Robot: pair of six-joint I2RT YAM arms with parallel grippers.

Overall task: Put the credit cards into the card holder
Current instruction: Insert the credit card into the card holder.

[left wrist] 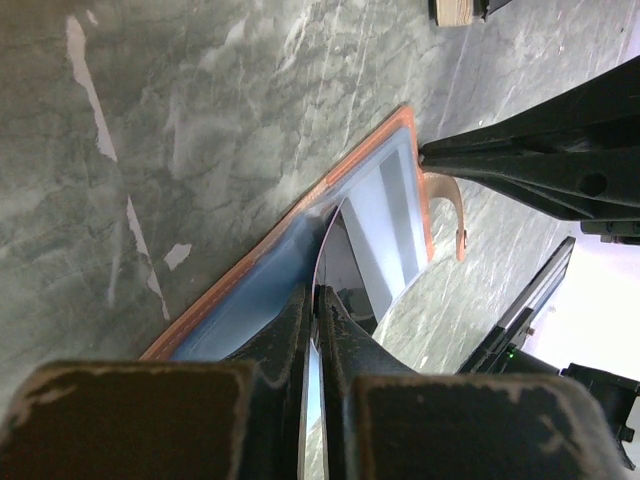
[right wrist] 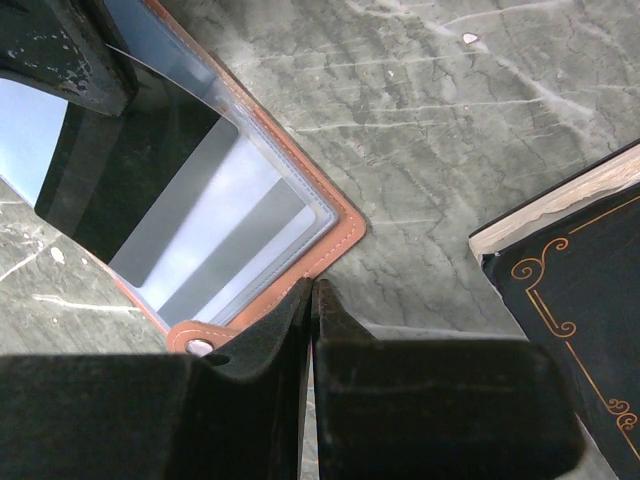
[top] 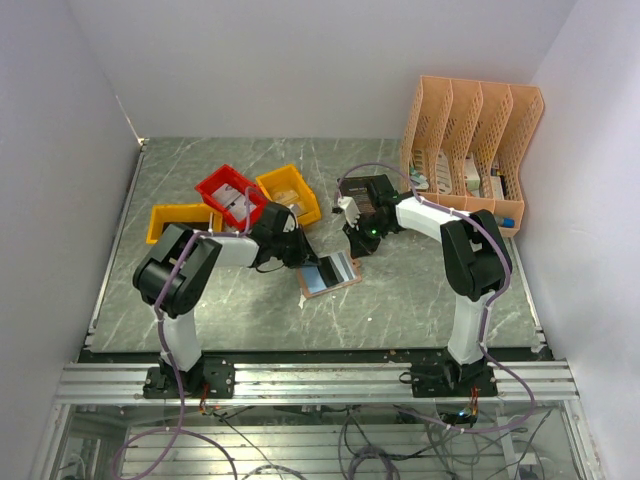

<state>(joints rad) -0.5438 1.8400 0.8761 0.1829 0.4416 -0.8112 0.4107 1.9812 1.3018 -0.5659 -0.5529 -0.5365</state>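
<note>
The card holder [top: 335,270] lies open on the marble table, tan-orange rim [right wrist: 338,238] up, its snap tab [right wrist: 195,345] at one corner. A pale grey card [right wrist: 215,215] with a darker stripe shows inside its clear pocket. My left gripper [left wrist: 316,292] is shut on a thin, bent black card, partly in the holder's pocket. My right gripper [right wrist: 312,288] is shut on the holder's rim beside the snap tab. In the top view the two grippers [top: 303,258] [top: 356,243] stand apart, at opposite ends of the holder.
A black book [right wrist: 570,290] with gold ornament lies close behind the right gripper. A red bin [top: 232,195] and two yellow bins [top: 290,193] [top: 180,220] stand behind the left arm. A peach file rack [top: 470,150] stands at the back right.
</note>
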